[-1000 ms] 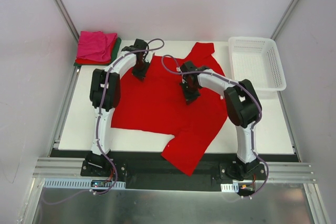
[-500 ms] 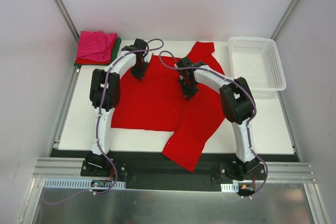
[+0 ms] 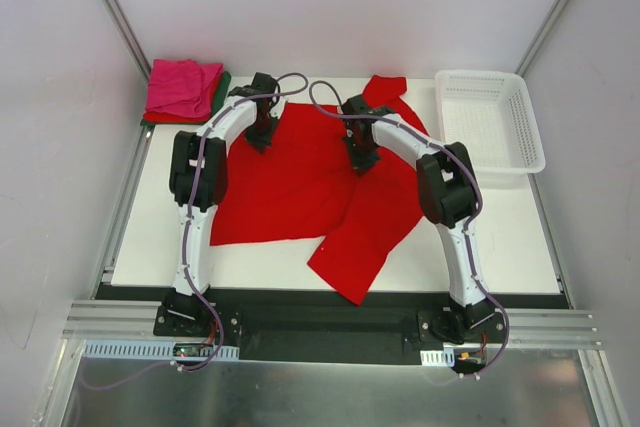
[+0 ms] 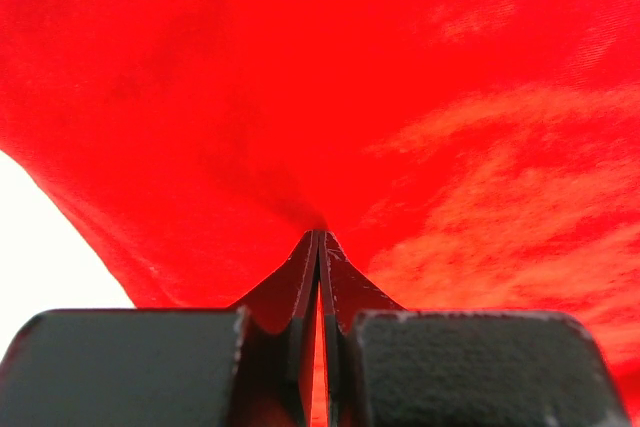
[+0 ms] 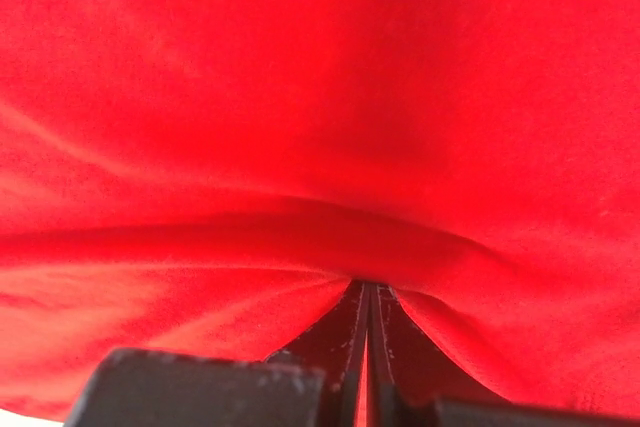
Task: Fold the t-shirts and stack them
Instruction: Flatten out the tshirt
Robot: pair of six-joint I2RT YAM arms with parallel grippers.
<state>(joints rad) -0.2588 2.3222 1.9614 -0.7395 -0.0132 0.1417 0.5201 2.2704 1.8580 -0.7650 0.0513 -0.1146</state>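
Observation:
A large bright red t-shirt (image 3: 300,192) lies spread on the white table, one part hanging over the near edge. My left gripper (image 3: 262,133) is shut on its cloth near the far left edge; the left wrist view shows red fabric (image 4: 420,97) pinched between the closed jaws (image 4: 320,247). My right gripper (image 3: 362,159) is shut on the shirt near its far middle; the right wrist view shows the cloth (image 5: 300,147) bunched at the closed jaws (image 5: 366,292). A folded stack with a magenta pink shirt (image 3: 183,86) over a dark green one (image 3: 222,95) sits at the far left corner.
A white plastic lattice basket (image 3: 490,122) stands at the far right of the table. White walls and metal frame rails close in the back and sides. Bare table (image 3: 150,217) shows left of the shirt and at the right front.
My right gripper has moved toward the far edge, dragging the shirt's right part with it. The near hanging part has shifted. The left gripper has held its place.

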